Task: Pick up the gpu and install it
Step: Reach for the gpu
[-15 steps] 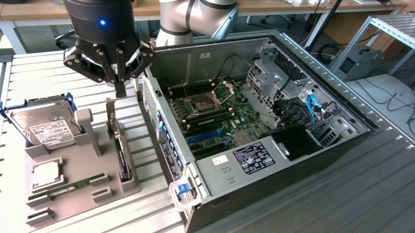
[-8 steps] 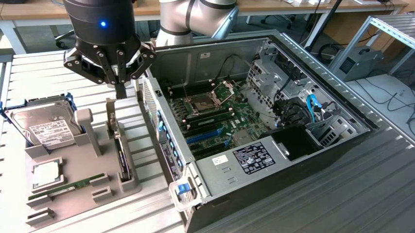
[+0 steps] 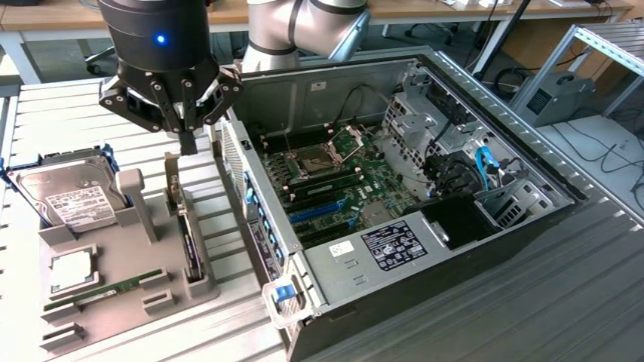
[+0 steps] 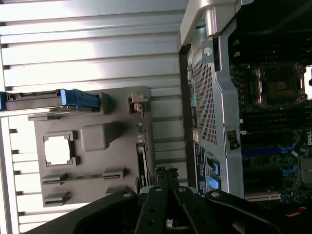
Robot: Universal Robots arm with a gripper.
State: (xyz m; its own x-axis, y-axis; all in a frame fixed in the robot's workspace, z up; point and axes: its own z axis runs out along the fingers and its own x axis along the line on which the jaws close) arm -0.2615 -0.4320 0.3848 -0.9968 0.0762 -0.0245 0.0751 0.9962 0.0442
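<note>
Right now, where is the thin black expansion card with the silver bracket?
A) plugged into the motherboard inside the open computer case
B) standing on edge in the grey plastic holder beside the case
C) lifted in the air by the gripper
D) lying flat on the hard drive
B: the thin black expansion card stands on edge in the grey plastic holder, outside the open computer case.

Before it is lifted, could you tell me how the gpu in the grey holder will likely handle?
The gpu is a thin flat card, so probably stiff and light. Standing on edge, it may tip once freed.
</note>
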